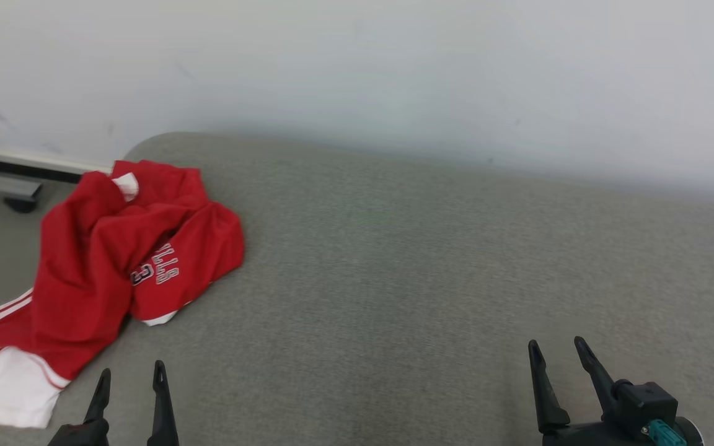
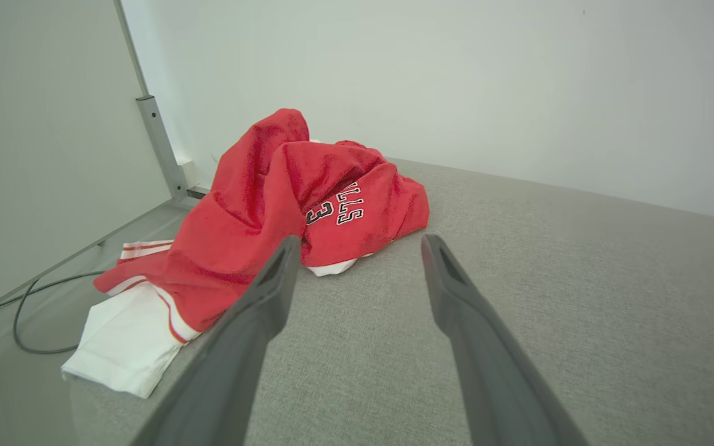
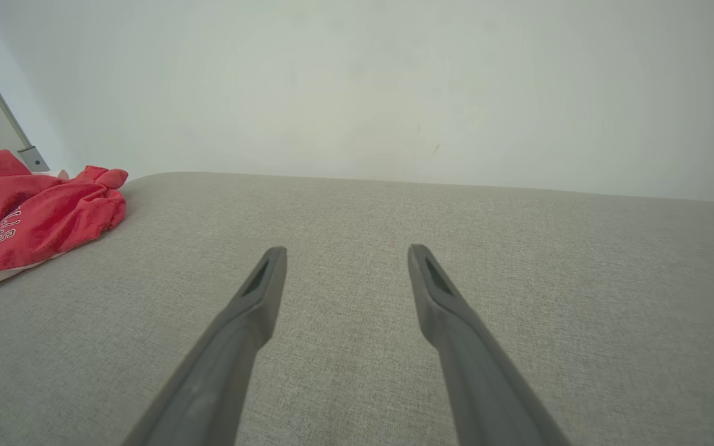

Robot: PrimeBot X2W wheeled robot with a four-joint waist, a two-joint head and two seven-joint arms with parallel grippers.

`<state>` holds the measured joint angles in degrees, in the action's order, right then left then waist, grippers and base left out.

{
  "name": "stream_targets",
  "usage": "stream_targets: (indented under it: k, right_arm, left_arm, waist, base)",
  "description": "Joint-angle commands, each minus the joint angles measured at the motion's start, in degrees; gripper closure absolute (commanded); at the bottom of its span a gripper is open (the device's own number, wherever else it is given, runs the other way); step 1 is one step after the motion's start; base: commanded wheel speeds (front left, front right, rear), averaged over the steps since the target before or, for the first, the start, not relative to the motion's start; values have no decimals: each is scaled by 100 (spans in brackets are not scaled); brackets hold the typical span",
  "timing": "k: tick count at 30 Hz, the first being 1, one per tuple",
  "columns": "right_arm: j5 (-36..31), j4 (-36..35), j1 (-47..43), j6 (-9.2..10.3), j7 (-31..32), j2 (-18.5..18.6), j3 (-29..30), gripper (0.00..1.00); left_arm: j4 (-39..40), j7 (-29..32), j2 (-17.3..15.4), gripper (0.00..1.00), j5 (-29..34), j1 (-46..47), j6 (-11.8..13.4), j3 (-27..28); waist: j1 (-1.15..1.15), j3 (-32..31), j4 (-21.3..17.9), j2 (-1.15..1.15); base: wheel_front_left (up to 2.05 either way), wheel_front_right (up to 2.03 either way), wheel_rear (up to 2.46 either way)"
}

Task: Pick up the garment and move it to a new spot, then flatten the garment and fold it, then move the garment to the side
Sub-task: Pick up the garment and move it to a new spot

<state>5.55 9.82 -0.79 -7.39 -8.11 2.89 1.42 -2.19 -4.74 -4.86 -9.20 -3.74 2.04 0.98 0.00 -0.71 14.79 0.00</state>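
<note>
Red jersey (image 1: 115, 248) lies crumpled at the far-left corner of the grey fabric tabletop (image 1: 425, 260), white hem over the left edge. Left gripper (image 1: 132, 367) near it, fingers spread, empty, bare fabric between. Right gripper (image 1: 555, 341) well apart, fingers spread, empty. Past the edge: metal post (image 2: 158, 148), floor cable (image 2: 28, 310).

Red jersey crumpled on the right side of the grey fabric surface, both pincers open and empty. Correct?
Not quite: the red jersey lies crumpled on the left side of the grey fabric surface, as the head view shows. The rest stands: the left pincer and the right pincer are both open and empty.
</note>
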Motion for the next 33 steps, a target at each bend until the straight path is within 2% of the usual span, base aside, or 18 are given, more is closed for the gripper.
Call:
stream_targets:
  k: [1, 8, 17, 27, 33]
  right_arm:
    - [25, 24, -44, -19, -28, -4, 13, 0]
    - [88, 140, -46, -19, -62, -4, -67, 0]
    - [109, 155, -56, -19, -54, -4, -110, 0]
    - [109, 126, -22, -19, -20, -3, -169, 0]
    - [-5, 21, 103, -19, 44, -2, -189, 0]
  left_arm:
    - [33, 9, -29, 0, -8, -86, 28, 11]
    - [39, 22, -79, 0, -47, -133, 67, 42]
    - [163, 66, -120, 0, -86, -235, 159, 82]
    - [216, -42, -132, 0, -170, -334, 350, 245]
    - [114, -170, -121, 0, -363, 7, 371, 379]
  waist:
    - [0, -47, 433, 0]
    - [0, -150, 881, 0]
    - [0, -188, 1192, 0]
    - [0, -121, 1149, 0]
    - [0, 101, 877, 0]
  base:
    - [0, 0, 0]
    - [0, 0, 0]
    - [0, 0, 0]
    - [0, 0, 0]
    - [0, 0, 0]
